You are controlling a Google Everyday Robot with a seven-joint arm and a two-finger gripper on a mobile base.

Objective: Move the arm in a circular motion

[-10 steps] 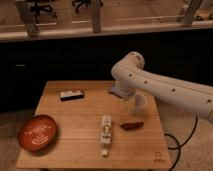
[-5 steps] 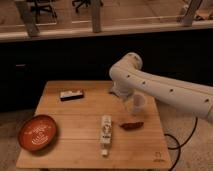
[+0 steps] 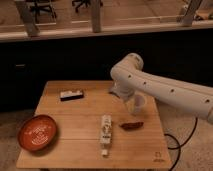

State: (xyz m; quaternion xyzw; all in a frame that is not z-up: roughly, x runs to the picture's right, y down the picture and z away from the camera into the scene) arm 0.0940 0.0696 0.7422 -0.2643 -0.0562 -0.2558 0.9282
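The large glossy white arm [image 3: 165, 90] reaches in from the right edge over the wooden table [image 3: 75, 125]. Its bulbous joint [image 3: 127, 70] sits above the table's back right part. The gripper [image 3: 135, 106] hangs down from that joint, well above the tabletop and a little behind a small dark red object [image 3: 131, 125]. Nothing is seen held in it.
A red-orange bowl [image 3: 38, 132] sits at the table's front left. A black and white flat bar [image 3: 71, 94] lies at the back left. A white bottle-like item [image 3: 105, 131] lies in the middle front. A cable [image 3: 175, 142] hangs off the right side.
The arm's joint and gripper have stayed in place. The items on the table have not moved.
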